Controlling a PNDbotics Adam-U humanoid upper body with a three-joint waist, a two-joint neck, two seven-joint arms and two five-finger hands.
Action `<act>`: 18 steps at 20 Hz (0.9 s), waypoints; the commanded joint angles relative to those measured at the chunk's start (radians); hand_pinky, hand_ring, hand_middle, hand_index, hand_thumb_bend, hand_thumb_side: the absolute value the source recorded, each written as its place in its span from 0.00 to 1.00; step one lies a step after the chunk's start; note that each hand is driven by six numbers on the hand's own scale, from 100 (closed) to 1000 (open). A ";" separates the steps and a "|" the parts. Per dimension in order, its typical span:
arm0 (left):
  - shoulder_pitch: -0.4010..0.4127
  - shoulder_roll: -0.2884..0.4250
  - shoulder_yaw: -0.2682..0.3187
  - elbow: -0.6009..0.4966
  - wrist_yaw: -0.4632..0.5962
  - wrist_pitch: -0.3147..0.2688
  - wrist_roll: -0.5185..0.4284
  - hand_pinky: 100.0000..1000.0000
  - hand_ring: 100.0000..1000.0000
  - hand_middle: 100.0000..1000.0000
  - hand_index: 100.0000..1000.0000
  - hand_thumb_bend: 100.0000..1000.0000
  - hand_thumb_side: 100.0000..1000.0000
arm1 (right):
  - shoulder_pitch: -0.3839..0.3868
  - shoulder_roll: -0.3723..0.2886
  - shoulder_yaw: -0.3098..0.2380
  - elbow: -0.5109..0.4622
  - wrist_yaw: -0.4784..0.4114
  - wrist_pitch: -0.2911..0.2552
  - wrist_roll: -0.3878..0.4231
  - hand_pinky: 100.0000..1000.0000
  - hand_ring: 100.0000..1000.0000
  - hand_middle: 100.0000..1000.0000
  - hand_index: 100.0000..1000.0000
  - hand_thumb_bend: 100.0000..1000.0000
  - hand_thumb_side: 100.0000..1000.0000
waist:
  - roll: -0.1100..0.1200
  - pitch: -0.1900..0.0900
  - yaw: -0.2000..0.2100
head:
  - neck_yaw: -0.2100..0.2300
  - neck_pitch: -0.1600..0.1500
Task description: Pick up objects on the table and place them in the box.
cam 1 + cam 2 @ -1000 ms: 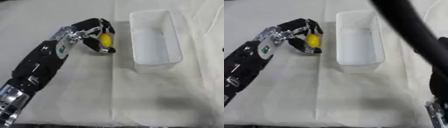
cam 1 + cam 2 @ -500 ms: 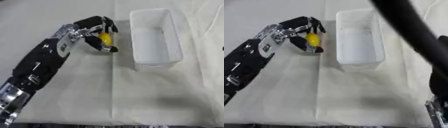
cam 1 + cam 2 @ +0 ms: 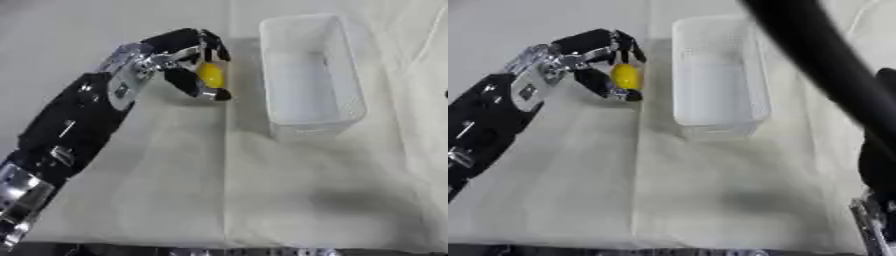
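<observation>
Your left hand (image 3: pixel 179 60) is curled round the small yellow object (image 3: pixel 209 74) at upper centre-left — just left of the clear plastic box (image 3: pixel 311 75) — right arm's a dark blur, hand unseen.

Matt, faintly creased cream cloth (image 3: pixel 157 200) covering the table. Translucent, smooth rectangular plastic box (image 3: pixel 308 75) showing a dull sheen. Small glossy yellow object (image 3: pixel 210 74) catching light. Left hand (image 3: pixel 179 62) showing black plastic shells and bare silver metal.
</observation>
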 commanded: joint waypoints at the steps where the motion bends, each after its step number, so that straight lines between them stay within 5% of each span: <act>1: -0.010 0.040 0.018 0.006 -0.009 -0.001 -0.004 0.33 0.54 0.63 0.75 0.49 0.77 | -0.005 -0.002 -0.006 -0.014 -0.003 -0.001 0.002 0.66 0.79 0.85 0.81 0.30 1.00 | -0.006 -0.014 0.002 | -0.016 0.001; 18: 0.019 0.028 0.010 0.036 0.016 -0.015 -0.011 0.31 0.53 0.62 0.74 0.49 0.76 | -0.008 -0.002 -0.006 -0.014 -0.021 0.003 0.009 0.66 0.79 0.85 0.81 0.30 1.00 | -0.009 -0.014 0.001 | -0.021 0.009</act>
